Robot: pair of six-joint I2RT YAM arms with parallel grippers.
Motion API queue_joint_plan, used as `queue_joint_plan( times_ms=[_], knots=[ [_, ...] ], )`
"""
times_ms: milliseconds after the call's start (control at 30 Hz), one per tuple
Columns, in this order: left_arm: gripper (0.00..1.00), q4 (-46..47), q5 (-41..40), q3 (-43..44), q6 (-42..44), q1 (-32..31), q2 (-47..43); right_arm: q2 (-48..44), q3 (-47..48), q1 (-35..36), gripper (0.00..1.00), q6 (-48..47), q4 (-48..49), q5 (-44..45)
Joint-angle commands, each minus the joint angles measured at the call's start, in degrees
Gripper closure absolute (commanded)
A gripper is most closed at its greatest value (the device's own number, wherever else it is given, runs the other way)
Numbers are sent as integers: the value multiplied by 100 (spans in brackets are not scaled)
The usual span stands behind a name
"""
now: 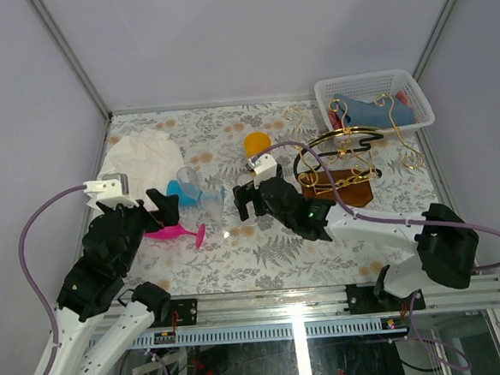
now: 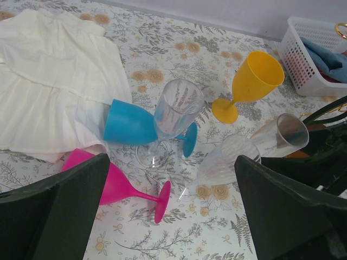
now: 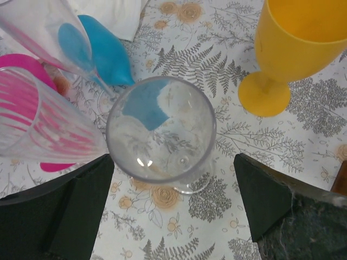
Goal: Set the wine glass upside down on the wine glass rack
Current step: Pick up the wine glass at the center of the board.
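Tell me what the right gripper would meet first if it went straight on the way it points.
Most likely the clear smooth-walled wine glass: its rim faces the right gripper, centred between the open jaws. Its distance is unclear.

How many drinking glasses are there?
6: yellow goblet standing; blue goblet and pink goblet lying by the white cloth; clear flute beside the blue one; ribbed clear glass mid-table; plain clear glass before the right gripper. The basket may hide more.

Black-and-white arms [image 1: 108, 245], purple cables [image 1: 53, 199]
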Motion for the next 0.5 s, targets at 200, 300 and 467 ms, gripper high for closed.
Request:
queue_joint_plan(
  times_ms=[200,300,467],
  knots=[
    [0,162,-150,-47,5,-15,-65,494,-150,49,0,-553,1615,843],
    [0,166,-163,-52,6,-2,-70,570,-190,48,1,-593,1761,852],
    [0,167,-167,-63,18,33,-77,591,-179,48,1,-698,1797,834]
  ],
)
